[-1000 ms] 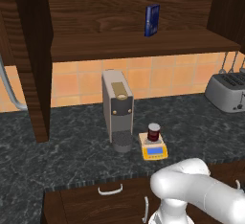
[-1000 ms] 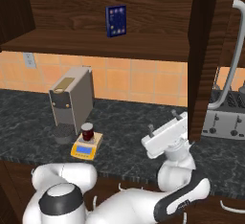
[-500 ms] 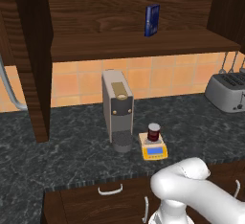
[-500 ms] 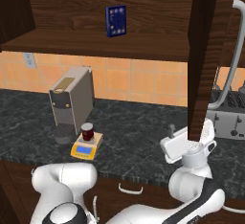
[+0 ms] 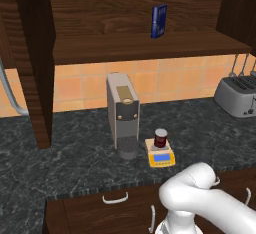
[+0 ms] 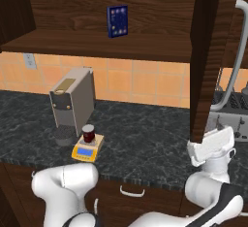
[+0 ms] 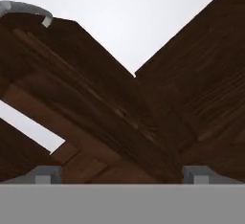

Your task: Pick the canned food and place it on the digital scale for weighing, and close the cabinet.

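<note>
On the left, you are seeing the canned food sitting upright on the digital scale on the bench, so weighing looks settled. On the right, your hand, fingers spread wide and empty, is nearing the cabinet door's lower edge, probably to push it shut.

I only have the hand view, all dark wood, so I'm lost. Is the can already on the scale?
Observer: Yes, the canned food stands upright on the digital scale, beside the coffee machine.
Operator: What wood am I facing?
Observer: The cabinet's right door, swung open. The pincer, open, sits just under its lower edge.
Operator: And the other door?
Observer: The left door is open too, and a blue box stands on the shelf.
</note>
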